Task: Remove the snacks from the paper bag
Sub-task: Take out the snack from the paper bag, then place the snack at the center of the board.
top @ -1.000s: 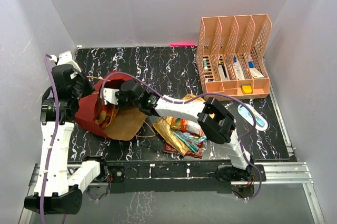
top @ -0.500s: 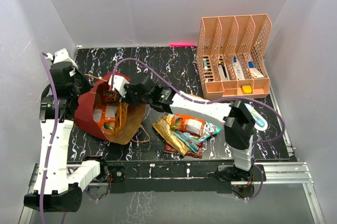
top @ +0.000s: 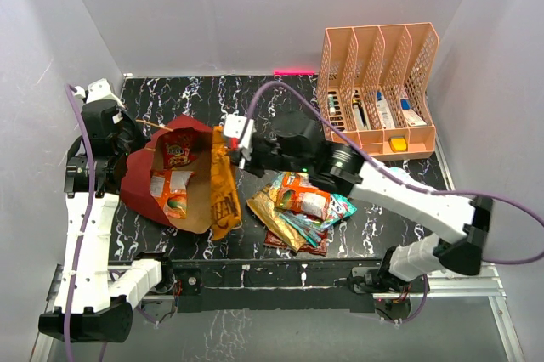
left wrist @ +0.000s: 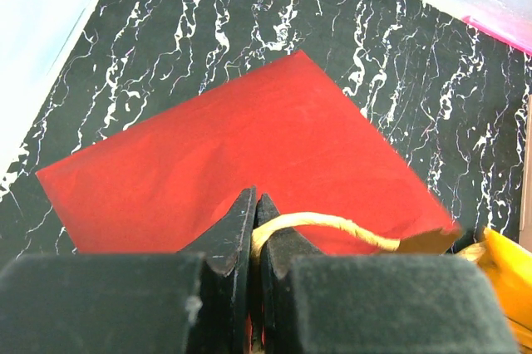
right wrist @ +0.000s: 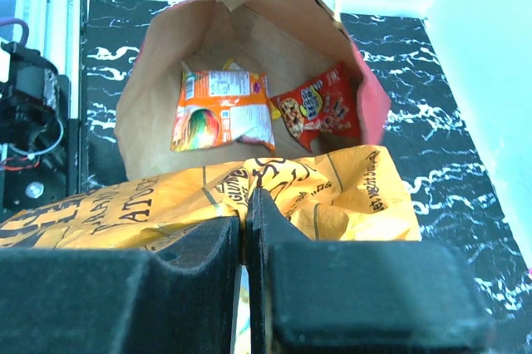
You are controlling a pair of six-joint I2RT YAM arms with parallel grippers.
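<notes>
Since half a second ago the right gripper (top: 233, 143) has drawn back toward 3 o'clock, and its jaws pinch a crinkled yellow packet (top: 223, 190) now hanging in the air outside the mouth of the paper bag (top: 138, 179). The bag lies on its side at 9 o'clock on the marbled black bench (top: 255, 103), matte dark red outside and brown kraft inside. The left gripper (left wrist: 256, 204) has its jaws pressed together on the twisted handle (left wrist: 332, 226). A glossy orange packet (right wrist: 220, 110) and a red packet (right wrist: 324, 108) lie inside. At 3 o'clock of the bag sits a heap of foil packets (top: 299, 209). A peach lattice file organiser (top: 374, 82) stands at 1 o'clock.
</notes>
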